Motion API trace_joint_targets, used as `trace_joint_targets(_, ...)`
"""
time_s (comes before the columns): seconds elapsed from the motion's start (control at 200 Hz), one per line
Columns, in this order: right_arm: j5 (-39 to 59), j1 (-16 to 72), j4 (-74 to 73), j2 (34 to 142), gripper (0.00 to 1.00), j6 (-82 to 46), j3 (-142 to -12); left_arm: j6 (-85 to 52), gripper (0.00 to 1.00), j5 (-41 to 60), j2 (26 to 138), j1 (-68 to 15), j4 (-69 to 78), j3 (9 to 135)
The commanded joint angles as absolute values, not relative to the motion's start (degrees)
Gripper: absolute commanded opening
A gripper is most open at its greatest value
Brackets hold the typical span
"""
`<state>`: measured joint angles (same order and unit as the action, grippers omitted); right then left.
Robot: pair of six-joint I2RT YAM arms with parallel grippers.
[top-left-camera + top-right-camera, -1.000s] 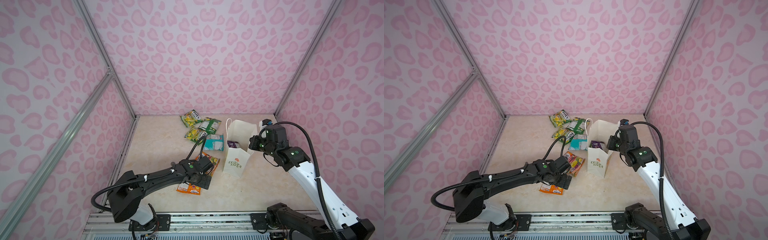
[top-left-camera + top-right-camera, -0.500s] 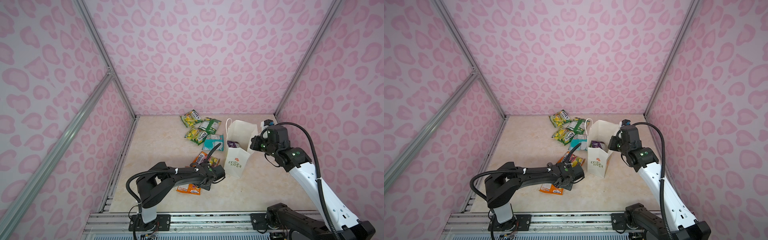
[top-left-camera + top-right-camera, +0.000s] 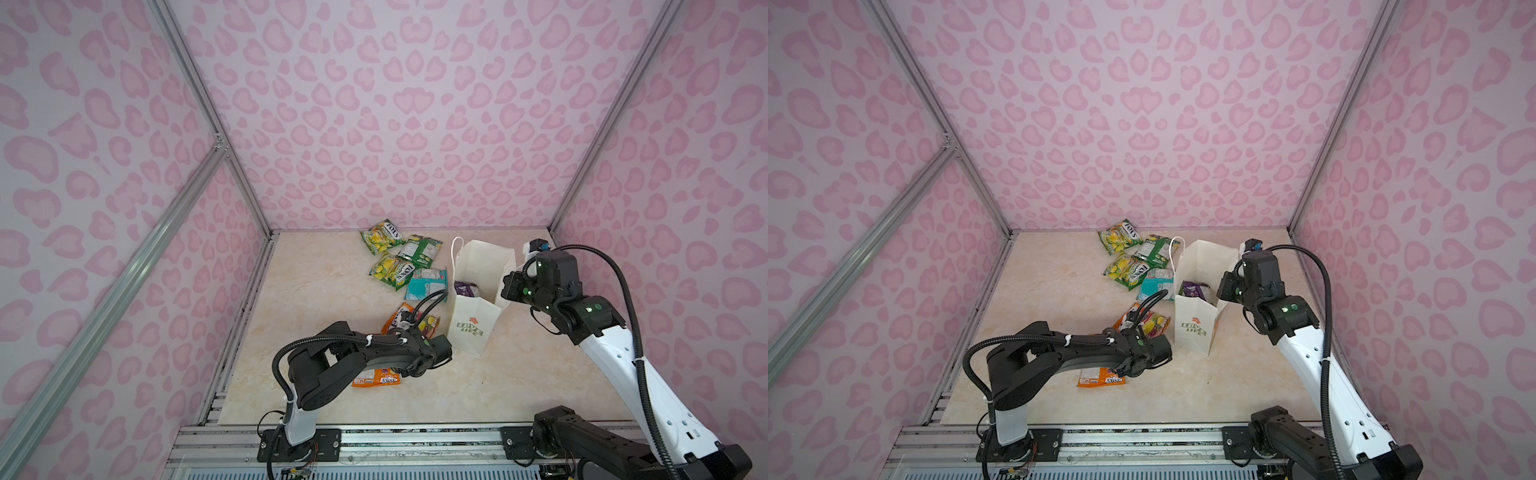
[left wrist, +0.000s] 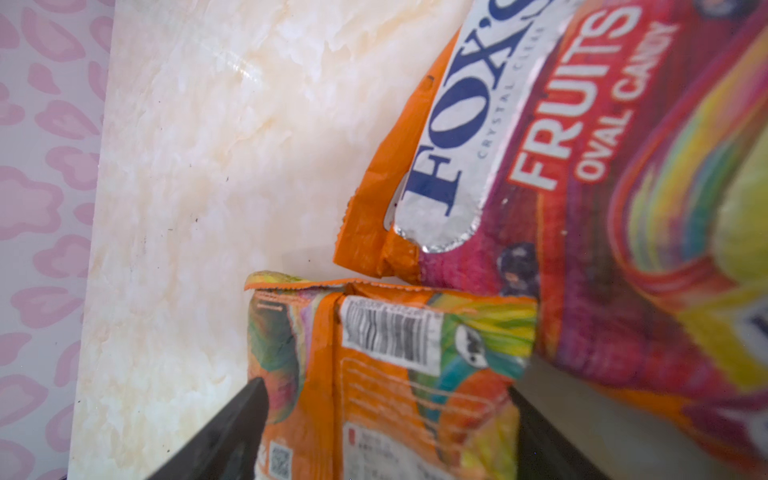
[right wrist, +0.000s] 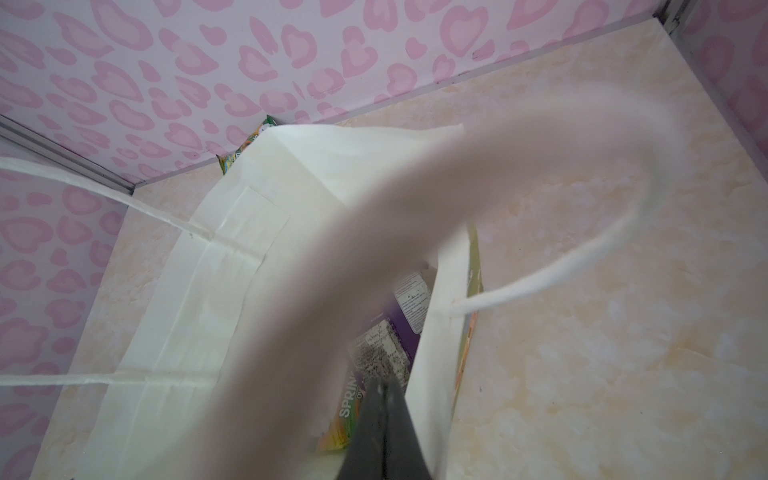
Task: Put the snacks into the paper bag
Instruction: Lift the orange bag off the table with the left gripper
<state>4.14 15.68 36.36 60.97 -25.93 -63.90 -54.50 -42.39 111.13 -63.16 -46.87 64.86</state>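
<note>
taking the back wall as 12 o'clock in both top views, we see the bag upright a little toward 3 o'clock of the floor's middle. its mouth is open and a purple packet lies inside.

the right gripper sits at the bag's 3 o'clock rim with its fingers pressed together. we cannot tell whether paper or cord lies between them.

the left gripper is low at the bag's 8 o'clock, over an orange packet lying barcode up. its jaws stand wide, one finger along each side edge of that packet, and we cannot tell whether they press it. a second orange packet, face up, lies just beside it toward the bag.

two green-yellow packets, a dark green packet and a teal packet crowd together from the bag's 9 to 11 o'clock. the teal packet's edge is just beside the bag wall.

open floor runs from these packets to the left wall at 9 o'clock, and from the bag's foot to the rail at 6 o'clock. the right arm fills the strip between the bag and the right wall.
</note>
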Motion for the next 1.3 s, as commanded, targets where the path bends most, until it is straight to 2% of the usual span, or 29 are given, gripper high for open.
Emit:
trace_joint_targets(0.0,4.13,15.56,36.93,61.0,0.0,-25.78,-63.89,-54.04,0.75,-31.44,111.9,-62.68,-48.9,62.92)
trace_joint_targets(0.205,3.87,15.59,37.18,60.74,0.0,-25.78,-63.9,-53.62,0.57,-29.04,112.53,-62.01,-46.49,60.83)
trace_joint_targets(0.335,3.88,15.49,37.26,60.64,0.0,-25.71,-63.9,-53.04,0.37,-28.3,112.47,-61.2,-45.1,59.68)
trace_joint_targets(0.355,3.91,15.48,37.25,60.64,0.0,-25.74,-63.87,-52.94,0.3,-28.3,112.49,-61.11,-45.08,59.69)
trace_joint_targets(0.395,3.87,15.52,37.22,60.64,0.0,-25.67,-63.97,-52.78,0.23,-28.43,112.33,-61.01,-45.09,59.84)
trace_joint_targets(0.655,4.0,15.52,37.01,60.81,0.0,-25.76,-64.32,-50.81,0.04,-31.85,108.24,-61.03,-48.01,62.87)
trace_joint_targets(0.98,4.13,15.52,36.92,61.52,0.0,-25.76,-65.07,-49.31,0.03,-39.63,99.55,-59.16,-55.15,69.25)
trace_joint_targets(1.295,4.07,15.48,36.17,62.23,0.0,-26.23,-65.54,-43.82,0.03,-36.77,84.47,-52.73,-52.97,69.26)
